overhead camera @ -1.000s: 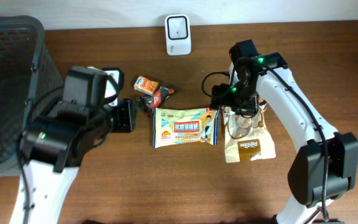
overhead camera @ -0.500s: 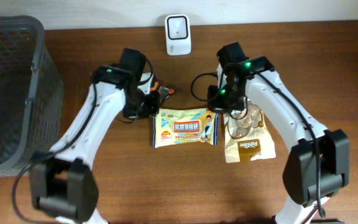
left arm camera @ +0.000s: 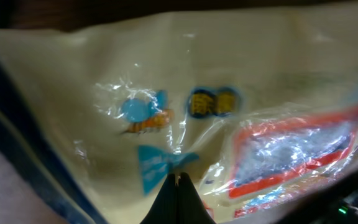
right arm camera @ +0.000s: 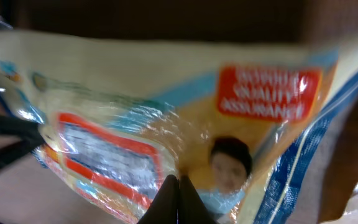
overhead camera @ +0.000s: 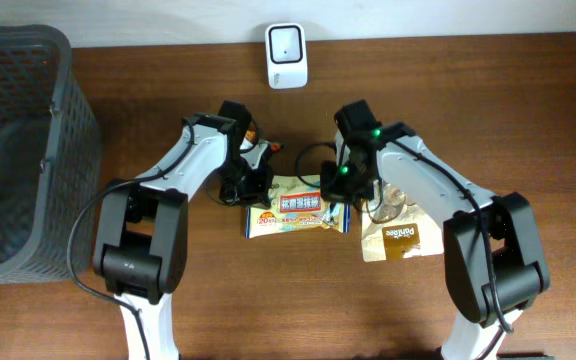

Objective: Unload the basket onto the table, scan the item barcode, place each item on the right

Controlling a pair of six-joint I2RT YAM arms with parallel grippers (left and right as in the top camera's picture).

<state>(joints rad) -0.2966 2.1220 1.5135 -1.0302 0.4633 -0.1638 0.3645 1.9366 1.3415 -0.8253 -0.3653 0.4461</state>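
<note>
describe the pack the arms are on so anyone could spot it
On the wooden table, look just in front of the white scanner. Below the left gripper and right gripper is the yellow wipes packet with blue ends and a red label, unlike the brown pouch beside it.

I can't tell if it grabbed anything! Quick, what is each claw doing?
Left gripper: closed, empty, just above the left part of the yellow packet.
Right gripper: closed, empty, just above the same packet's right part.
</note>
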